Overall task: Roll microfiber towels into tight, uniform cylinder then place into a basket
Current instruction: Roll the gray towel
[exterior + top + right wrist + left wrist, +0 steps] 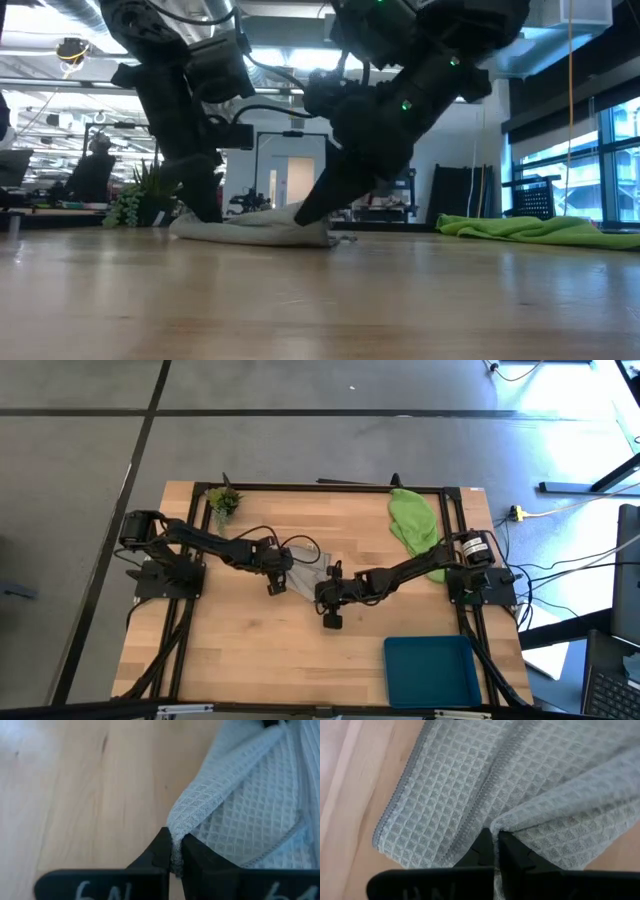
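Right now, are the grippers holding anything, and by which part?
Both hold the grey towel. The left gripper is shut on a folded edge; the right gripper pinches a corner. The green towel lies untouched.

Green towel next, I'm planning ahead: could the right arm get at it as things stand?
Probably not yet: the right gripper is shut on the grey towel. The green towel lies uncovered beside that arm.

Both arms are reaching inward, meeting mid-table, wrists pitching down. Left gripper [495, 840] is pinching a fold of the grey-white towel [470, 785], fingers clamped. Right gripper [173, 845] is pinching its opposite edge, likewise clamped.
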